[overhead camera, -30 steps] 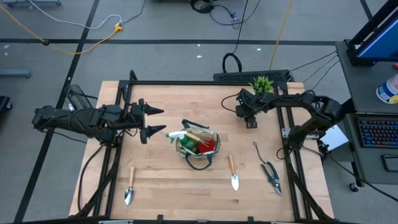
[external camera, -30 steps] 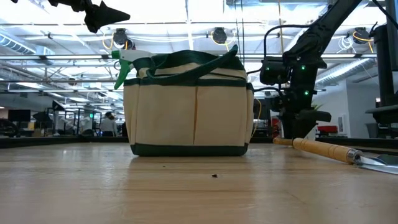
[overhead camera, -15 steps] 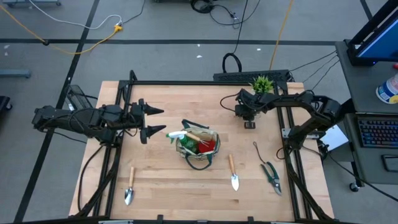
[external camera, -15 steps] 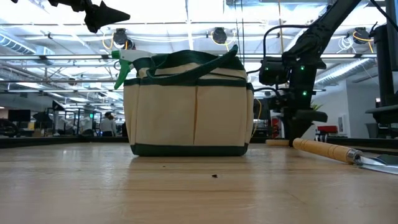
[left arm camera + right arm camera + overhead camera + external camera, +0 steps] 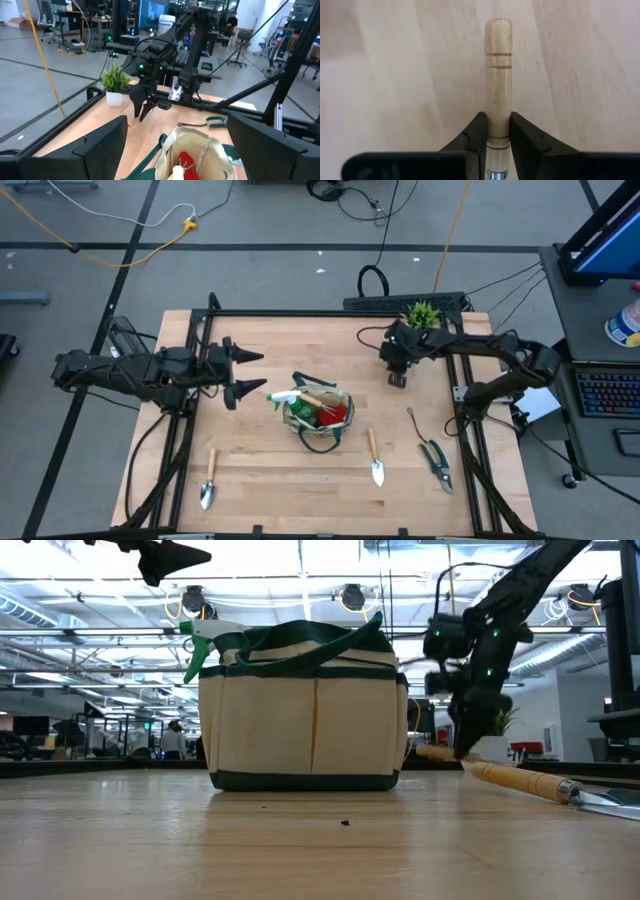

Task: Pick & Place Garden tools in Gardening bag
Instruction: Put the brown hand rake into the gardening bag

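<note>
The tan gardening bag [image 5: 318,418] stands mid-table with the green spray bottle [image 5: 285,396], the red glove [image 5: 334,413] and a wooden-handled tool inside. Two trowels [image 5: 208,480] [image 5: 375,458] and the pruning shears [image 5: 435,460] lie on the near part of the table. My right gripper [image 5: 397,370] is at the far right, shut on another wooden-handled tool [image 5: 498,65]; its head is hidden under the gripper. My left gripper [image 5: 255,374] hovers open and empty to the left of the bag. My right gripper pinches the wooden handle between its two fingers [image 5: 476,132], on the handle's two sides [image 5: 498,107] near the metal end. The fingers come from above, tipped, and lie across the handle. The free end [image 5: 498,27] sticks out ahead, raised a little off the table in the low view [image 5: 430,751].
A small potted plant [image 5: 422,315] stands at the far edge just behind my right gripper. A thin dark cord [image 5: 413,420] lies by the shears. Bare wood shows between the bag and my right gripper.
My right gripper has risen a little and tipped. The wooden handle, which lay on the table, has come up with it, so its free end now stands clear of the wood.
</note>
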Motion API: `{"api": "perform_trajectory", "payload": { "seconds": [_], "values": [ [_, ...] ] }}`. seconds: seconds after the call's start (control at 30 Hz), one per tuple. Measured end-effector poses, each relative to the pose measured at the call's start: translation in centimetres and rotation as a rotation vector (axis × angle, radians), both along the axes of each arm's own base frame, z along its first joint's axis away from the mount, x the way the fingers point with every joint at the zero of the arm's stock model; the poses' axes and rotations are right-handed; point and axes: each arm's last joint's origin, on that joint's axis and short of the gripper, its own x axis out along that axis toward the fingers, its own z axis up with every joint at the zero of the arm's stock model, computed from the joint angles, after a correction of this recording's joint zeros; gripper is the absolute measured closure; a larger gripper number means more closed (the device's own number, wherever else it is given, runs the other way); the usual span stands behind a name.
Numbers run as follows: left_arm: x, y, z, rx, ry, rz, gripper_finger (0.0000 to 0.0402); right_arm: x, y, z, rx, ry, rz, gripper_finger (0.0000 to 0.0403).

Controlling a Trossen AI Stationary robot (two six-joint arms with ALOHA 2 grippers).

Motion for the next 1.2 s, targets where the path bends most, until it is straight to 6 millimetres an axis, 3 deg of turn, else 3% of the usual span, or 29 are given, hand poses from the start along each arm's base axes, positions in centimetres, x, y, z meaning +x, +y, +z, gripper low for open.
{"api": "perform_trajectory", "payload": {
  "seconds": [0.5, 0.83, 1.2],
  "values": [
    [0.0, 0.0, 0.2, -0.013, -0.026, 0.0, 0.0052, 0.1, 2.1, 7.2, 0.538, -0.633, 0.1, 0.0351],
    [0.0, 0.0, 0.2, -0.089, -0.036, 0.001, 0.0053, 1.2, 2.8, 10.0, 0.796, -0.806, 0.259, 0.0351],
    [0.0, 0.0, 0.2, -0.106, -0.034, 0.001, 0.0052, 3.4, 6.9, 13.9, 0.88, -0.977, 0.502, 0.0351]
  ]
}}
